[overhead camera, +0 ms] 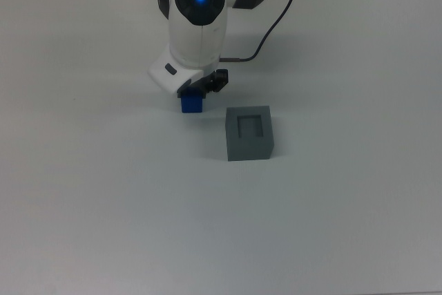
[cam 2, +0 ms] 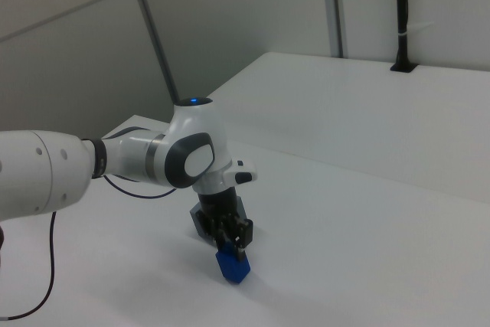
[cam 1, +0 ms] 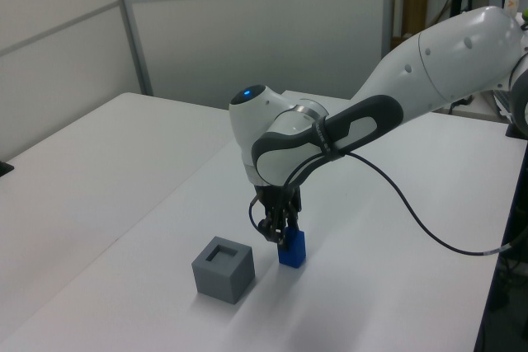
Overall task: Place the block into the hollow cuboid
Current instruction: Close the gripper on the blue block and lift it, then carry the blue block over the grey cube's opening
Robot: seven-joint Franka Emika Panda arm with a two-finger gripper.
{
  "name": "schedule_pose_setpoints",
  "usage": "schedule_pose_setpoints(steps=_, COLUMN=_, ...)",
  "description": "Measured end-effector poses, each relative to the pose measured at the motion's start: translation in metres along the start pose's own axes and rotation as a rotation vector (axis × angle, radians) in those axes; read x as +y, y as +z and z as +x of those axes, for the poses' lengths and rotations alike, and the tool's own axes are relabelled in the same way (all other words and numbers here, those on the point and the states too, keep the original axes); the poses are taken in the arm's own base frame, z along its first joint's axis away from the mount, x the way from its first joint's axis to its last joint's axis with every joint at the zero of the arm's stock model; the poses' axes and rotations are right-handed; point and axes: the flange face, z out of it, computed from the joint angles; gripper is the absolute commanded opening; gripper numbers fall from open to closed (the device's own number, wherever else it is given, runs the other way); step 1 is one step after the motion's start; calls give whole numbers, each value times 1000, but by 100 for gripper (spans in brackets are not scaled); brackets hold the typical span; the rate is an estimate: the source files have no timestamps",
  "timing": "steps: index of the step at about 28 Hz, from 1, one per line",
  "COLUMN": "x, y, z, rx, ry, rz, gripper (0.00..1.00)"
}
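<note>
Jaws: they look closed onto the top of the block (cam 1: 291,248), one on each side; the gripper (cam 1: 279,232) sits right down on it.
Block: small and blue, upright on the table (overhead camera: 103,205), a little above the middle of the top view and near the lower middle of the left view.
Hollow cuboid: the grey box (overhead camera: 248,132) sits near the block but not touching it, to its lower right in the top view, with its square hole facing up and nothing in it.
Step now: I think this is the grab, just ahead of the lift.
How to do it well: hold tight, lift straight up so the block stays upright, and rise above the box wall before going sideways.
Lining up: turn the block square to the hole, stop right over the middle, then go down slowly.
Watch out: a tilted block may catch on the rim.
</note>
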Motion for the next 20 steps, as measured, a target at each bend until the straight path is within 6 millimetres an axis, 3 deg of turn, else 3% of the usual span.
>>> schedule_pose_setpoints(steps=2, x=4, y=-11, z=-2, rx=-7, ry=-9, rz=-12, gripper=21)
schedule_pose_setpoints(steps=7, x=16, y=-73, z=-7, rx=11, ry=-12, rz=-18, gripper=21)
schedule_pose_setpoints(steps=8, x=19, y=-92, z=-8, rx=31, ry=-8, rz=-17, gripper=21)
schedule_pose_setpoints(steps=12, x=20, y=-127, z=-6, rx=85, ry=-4, rz=-14, gripper=21)
schedule_pose_setpoints(steps=15, x=10, y=-136, z=-1, rx=106, ry=-18, rz=-14, gripper=21)
schedule_pose_setpoints(steps=20, x=-23, y=-126, z=13, rx=100, ry=-33, rz=-18, gripper=21)
